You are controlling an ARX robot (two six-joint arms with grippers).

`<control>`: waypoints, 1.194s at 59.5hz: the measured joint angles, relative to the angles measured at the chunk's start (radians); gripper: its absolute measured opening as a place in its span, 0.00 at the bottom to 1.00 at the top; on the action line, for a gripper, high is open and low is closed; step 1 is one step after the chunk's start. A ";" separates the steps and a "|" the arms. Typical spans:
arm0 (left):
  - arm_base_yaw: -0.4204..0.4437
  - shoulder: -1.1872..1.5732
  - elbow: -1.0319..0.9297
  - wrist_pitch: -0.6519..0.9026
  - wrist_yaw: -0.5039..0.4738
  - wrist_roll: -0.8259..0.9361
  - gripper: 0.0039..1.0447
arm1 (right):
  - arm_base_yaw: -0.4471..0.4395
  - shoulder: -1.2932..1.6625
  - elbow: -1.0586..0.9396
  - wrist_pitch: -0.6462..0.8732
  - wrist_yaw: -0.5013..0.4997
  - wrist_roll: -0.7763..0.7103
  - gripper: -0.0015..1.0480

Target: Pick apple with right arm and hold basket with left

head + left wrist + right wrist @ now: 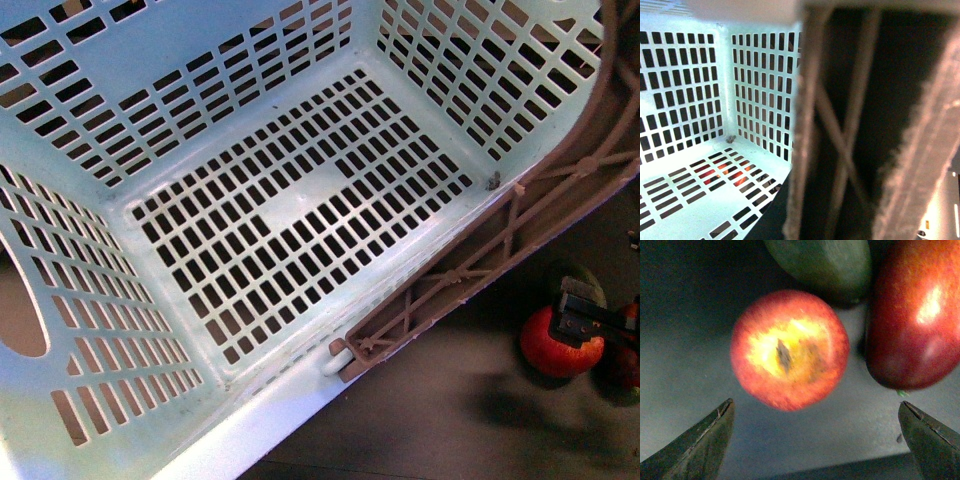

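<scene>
Front view is filled from its left side by the basket (60,300), slotted floor bare, with its brownish-mauve handle (480,260) slanting down the right-hand wall. The left gripper shows in no view, so its grip cannot be told. The left wrist view has only the handle, blurred and very close to that camera, with the basket's inner walls beyond.

Further right, outside the basket, the apple (555,352) sits on the dark tabletop (450,420) with the right gripper (578,318) directly above it. In the right wrist view its fingers (695,445) are spread wide and touch nothing. The apple lies stem-up between and just ahead of them. A darker red fruit (915,315) lies just beside the apple on one finger's side across a narrow gap, and a dark green fruit (825,265) lies beyond the apple.

The step in hand looks like the descent to grasp. It would go best centred over the stem and lowered straight, so that the near finger slips into the gap without nudging the red fruit. The fingers should close at or below the widest part, since a round apple may roll.
</scene>
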 joint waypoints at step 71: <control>0.000 0.000 0.000 0.000 0.000 0.000 0.14 | 0.024 0.114 0.083 0.003 0.011 -0.060 0.67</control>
